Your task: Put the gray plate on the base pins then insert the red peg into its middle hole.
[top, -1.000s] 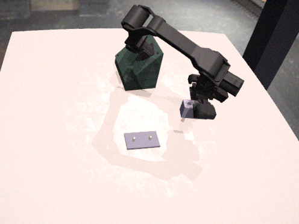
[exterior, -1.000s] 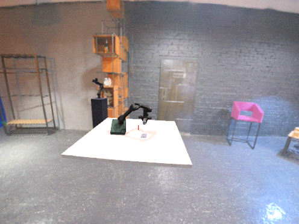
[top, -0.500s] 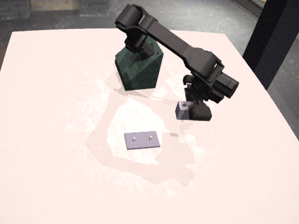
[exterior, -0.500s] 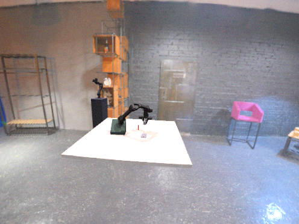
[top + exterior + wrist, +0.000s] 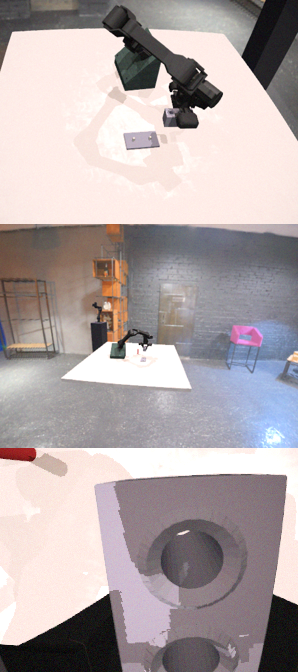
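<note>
The gripper (image 5: 181, 112) (image 5: 145, 345) (image 5: 181, 589) is shut on the gray plate (image 5: 170, 120) (image 5: 145, 348) (image 5: 200, 620), w/ its black fingers on the sides, & it holds it up in the air over the white desk (image 5: 60, 180) (image 5: 126, 374) (image 5: 50, 573). So the plate isn't on the pins yet. In the wrist pic you can see 2 round holes in the plate, 1 big & whole, the other cut off at the bottom edge of the pic. Can't tell if the plate is tipped a bit or not. The base (image 5: 141, 145) (image 5: 143, 359) is a thin flat gray thing on the desk, & its 2 small pins, one pin (image 5: 133, 138) & the other pin (image 5: 150, 137), poke up bare. From the top, the plate is off to the side of the base, near it but not touching. The red peg (image 5: 137, 351) (image 5: 17, 453) stands up on the desk, btwn the big green block (image 5: 139, 75) (image 5: 114, 356) & the gripper in the far pic, & nobody holds it. The wrist pic shows just an end of it in the top L corner, w/ a shadow by it. The black arm (image 5: 153, 45) (image 5: 129, 333) comes off the green block & bends down to the gripper
</note>
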Action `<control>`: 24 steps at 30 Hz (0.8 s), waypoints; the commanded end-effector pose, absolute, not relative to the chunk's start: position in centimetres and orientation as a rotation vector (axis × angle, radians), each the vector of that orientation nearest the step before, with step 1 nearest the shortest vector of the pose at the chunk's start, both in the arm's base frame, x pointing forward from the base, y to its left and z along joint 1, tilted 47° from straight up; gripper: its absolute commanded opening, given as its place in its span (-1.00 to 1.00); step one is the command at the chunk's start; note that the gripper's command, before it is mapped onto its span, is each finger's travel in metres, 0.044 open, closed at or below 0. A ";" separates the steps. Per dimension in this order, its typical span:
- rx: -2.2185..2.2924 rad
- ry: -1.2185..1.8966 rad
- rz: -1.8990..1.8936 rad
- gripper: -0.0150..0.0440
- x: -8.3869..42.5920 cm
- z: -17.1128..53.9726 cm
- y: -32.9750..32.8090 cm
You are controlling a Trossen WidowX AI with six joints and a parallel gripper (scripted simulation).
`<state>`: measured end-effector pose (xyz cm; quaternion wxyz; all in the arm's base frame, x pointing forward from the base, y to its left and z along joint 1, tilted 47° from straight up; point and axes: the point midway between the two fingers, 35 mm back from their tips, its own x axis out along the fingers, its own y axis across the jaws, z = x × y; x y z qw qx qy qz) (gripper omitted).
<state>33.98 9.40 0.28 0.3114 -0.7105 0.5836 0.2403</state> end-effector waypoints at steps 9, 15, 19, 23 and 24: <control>-1.908 1.531 0.656 -0.49 34.8 1.8 5.9; -1.925 1.531 0.667 -0.49 35.0 2.5 4.1; -1.937 1.534 0.674 -0.49 35.1 3.0 2.9; -1.949 1.537 0.680 -0.49 35.1 3.4 1.7; -1.952 1.538 0.682 -0.49 35.1 3.6 1.4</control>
